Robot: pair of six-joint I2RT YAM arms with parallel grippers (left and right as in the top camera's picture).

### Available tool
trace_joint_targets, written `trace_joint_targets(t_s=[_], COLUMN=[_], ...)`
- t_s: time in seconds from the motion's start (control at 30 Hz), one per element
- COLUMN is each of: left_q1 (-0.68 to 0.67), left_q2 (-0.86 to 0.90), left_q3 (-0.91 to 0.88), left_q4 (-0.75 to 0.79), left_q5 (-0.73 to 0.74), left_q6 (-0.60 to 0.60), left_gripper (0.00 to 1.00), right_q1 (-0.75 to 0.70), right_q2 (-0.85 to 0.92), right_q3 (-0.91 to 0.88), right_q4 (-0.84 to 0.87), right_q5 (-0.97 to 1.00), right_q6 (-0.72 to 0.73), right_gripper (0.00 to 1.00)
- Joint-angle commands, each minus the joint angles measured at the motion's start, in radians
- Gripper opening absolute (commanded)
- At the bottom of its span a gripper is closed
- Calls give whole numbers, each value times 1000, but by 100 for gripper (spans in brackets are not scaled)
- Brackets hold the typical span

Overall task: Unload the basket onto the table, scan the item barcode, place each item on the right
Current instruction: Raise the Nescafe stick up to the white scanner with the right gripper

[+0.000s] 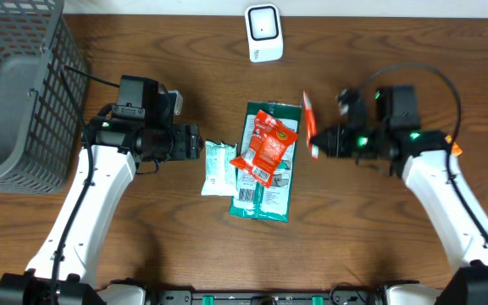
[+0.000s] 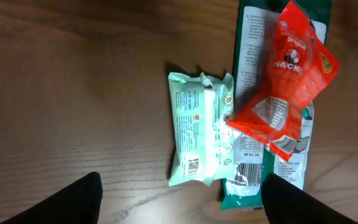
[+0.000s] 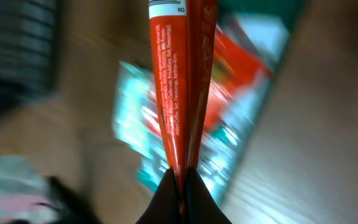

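Overhead, the right gripper (image 1: 319, 142) pinches a red packet (image 1: 309, 124) tight. The left gripper (image 1: 199, 141) gapes wide, holding nothing.

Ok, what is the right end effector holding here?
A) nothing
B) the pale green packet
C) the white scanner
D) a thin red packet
D: the right end effector is closed on a thin red packet, seen edge-on in the right wrist view.

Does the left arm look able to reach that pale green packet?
Probably yes: the pale green packet lies just ahead of the left arm, whose jaws stand open, with nothing covering its near side.
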Motion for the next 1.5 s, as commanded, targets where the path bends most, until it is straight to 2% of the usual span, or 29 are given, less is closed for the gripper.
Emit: trace_joint_targets(t_s=[0.0,0.13,0.27,0.43,0.53,0.77,0.83,0.97,1.13,1.27,1.47], left_q1=[1,1,1,1,1,1,1,1,1,1,1], left_q2=[-9,-9,-9,-9,-9,-9,-9,-9,-9,-9,-9], left_q3=[11,11,11,11,11,11,11,11,11,11,11], left_q4=[-4,-4,-4,-4,-3,-4,-3,-4,-4,-4,-4], left_q5=[-6,-6,-6,-6,-6,-6,-6,-6,-6,-6,-6], left_q6=[-6,-6,-6,-6,-6,-6,-6,-6,-6,-6,-6], left_gripper=[82,82,82,82,82,82,82,82,82,82,82], right_q1=[-7,-5,-5,3,5,-3,-3,-1,13,25,44], right_q2=[10,91,227,418,556,811,885,1038,1193,1268,1318], right_q3=[144,274,395,492,534,596,631,755,932,1004,1007], right_q4=[61,234,526,1033,1258,1278,1329,1455,1466,1464,1421], right_q5=[-229,-444,-593,-610,-559,-458,-451,-456,-458,-455,-451], right_q6=[140,281,550,970,1135,1193,1228,1348,1400,1421,1401], right_gripper=[1,1,1,1,1,1,1,1,1,1,1])
